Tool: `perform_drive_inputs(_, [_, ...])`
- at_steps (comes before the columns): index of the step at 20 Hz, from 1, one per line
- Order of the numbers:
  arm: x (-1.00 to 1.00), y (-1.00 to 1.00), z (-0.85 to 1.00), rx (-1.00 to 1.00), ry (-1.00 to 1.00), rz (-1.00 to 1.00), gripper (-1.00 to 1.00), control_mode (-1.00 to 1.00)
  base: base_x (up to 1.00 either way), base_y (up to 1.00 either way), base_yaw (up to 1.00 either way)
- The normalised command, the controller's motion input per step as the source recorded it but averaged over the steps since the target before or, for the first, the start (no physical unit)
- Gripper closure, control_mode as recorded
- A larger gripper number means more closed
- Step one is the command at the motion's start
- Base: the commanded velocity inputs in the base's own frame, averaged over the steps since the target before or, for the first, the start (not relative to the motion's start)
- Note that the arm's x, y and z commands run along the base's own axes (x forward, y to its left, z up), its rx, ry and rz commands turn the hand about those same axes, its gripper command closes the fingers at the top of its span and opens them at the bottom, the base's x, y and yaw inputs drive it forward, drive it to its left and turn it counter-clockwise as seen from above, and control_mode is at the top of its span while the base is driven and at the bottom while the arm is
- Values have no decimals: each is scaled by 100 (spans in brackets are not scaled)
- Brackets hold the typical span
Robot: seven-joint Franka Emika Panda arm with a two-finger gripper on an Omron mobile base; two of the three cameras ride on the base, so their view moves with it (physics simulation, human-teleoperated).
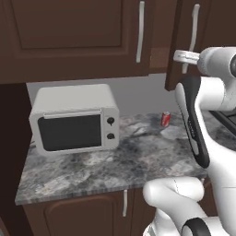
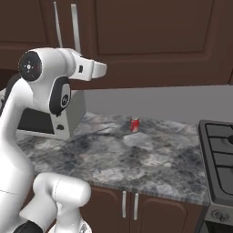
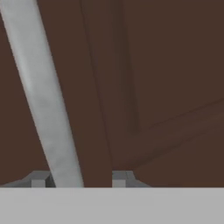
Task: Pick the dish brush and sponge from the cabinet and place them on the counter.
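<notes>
My gripper (image 3: 78, 178) is up against the dark brown cabinet (image 1: 69, 37), right at a door's long silver bar handle (image 3: 39, 87). The bar runs down between my two fingertips, close to the left one, with a gap to the right one, so the jaws stand open around it. From the left base view the hand (image 1: 180, 56) reaches that handle (image 1: 193, 27) on a door that hangs slightly ajar. The right base view shows the hand (image 2: 98, 68) level with the door's lower edge. The dish brush and sponge are hidden. The grey counter (image 1: 138, 156) lies below.
A white microwave (image 1: 73, 117) stands at the counter's left end. A small red can (image 1: 165, 119) sits near the back wall, also the red can (image 2: 134, 124). A black stove (image 2: 218, 145) borders the counter on the right. The neighbouring cabinet door (image 1: 92, 27) is closed.
</notes>
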Motion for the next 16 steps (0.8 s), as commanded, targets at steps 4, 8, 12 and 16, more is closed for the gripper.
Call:
perform_drive_inputs(4, [-38,-58,32,8,0,0,100,-100,0,0,0])
perform_drive_inputs(8, [-36,-62,29,8,1,0,100,-100,0,0,0])
perform_drive_inputs(12, [-40,-67,27,9,0,0,100,-100,0,0,0])
perform_drive_inputs(16, [-42,-71,26,8,0,1,100,-100,0,0,0])
